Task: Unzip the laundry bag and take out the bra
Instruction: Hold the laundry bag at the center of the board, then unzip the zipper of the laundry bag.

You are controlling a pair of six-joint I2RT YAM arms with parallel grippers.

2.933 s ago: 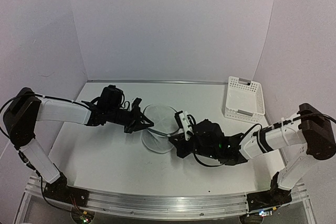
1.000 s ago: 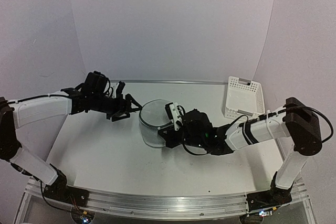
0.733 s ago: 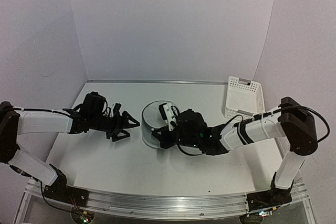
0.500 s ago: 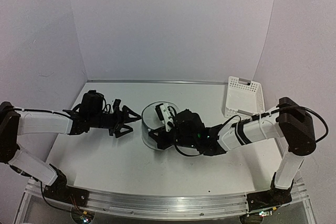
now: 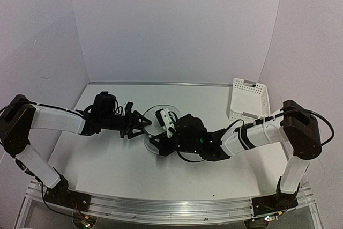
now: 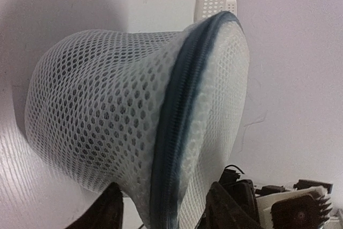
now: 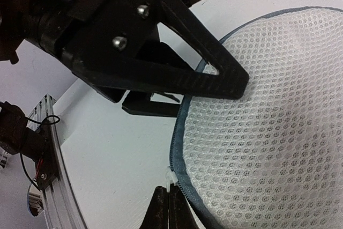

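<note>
1. Laundry bag [image 6: 107, 105] near the middle of the bench [image 5: 107, 164], white mesh puffed out, dark zipper band [image 6: 177, 111] running around its rim and closed along the stretch in view.
2. Left gripper [image 5: 140, 125] at 9 o'clock of the bag, spread, with one finger [image 7: 214, 73] laid over the round mesh face and the other outside the rim. Zipper band between the two.
3. Seen from the left wrist: mesh filling most of the frame, band sweeping from 1 o'clock down to 6 o'clock, between the two dark finger roots.
4. Right gripper [image 7: 166, 207] at about 7 o'clock of the bag, well above the bench, pressed together. Tips just below a small white tab [image 7: 171, 177] on the zipper band; pinching it or only touching it, cannot tell.
5. White slotted basket [image 5: 248, 100] at 2 o'clock of the bag, well apart from it, close to the right wall.
6. Both arms reaching inward from the near edge, the two grippers just beside each other at the bag's left and near side.
</note>
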